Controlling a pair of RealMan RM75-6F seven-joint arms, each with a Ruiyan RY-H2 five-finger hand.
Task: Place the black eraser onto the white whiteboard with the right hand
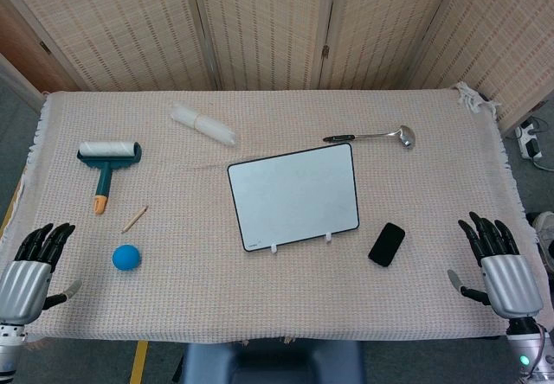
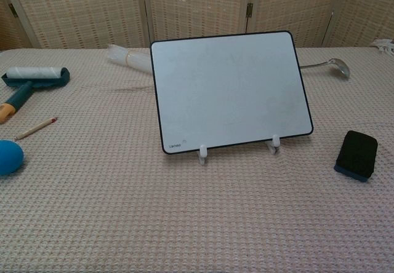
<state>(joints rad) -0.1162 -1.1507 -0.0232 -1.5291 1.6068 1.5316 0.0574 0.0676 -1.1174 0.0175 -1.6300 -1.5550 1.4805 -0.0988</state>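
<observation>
Black eraser (image 1: 386,244) lies flat on cloth, just right of white whiteboard (image 1: 294,195), which leans on two clips.

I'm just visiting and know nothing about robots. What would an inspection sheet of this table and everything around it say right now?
Surface: table covered by a beige waffle-weave cloth, fringed at the side edges.
Job's things: black eraser lies on the cloth, right of the white whiteboard and apart from it; the board leans back on two small white clips.
Clutter: lint roller, pencil, blue ball, clear plastic bundle, metal ladle.
Hands: left hand and right hand rest at the near corners, fingers apart, holding nothing.
Cables: power strip with a plug on the floor, far right.
Surroundings: woven folding screens behind the table.
</observation>
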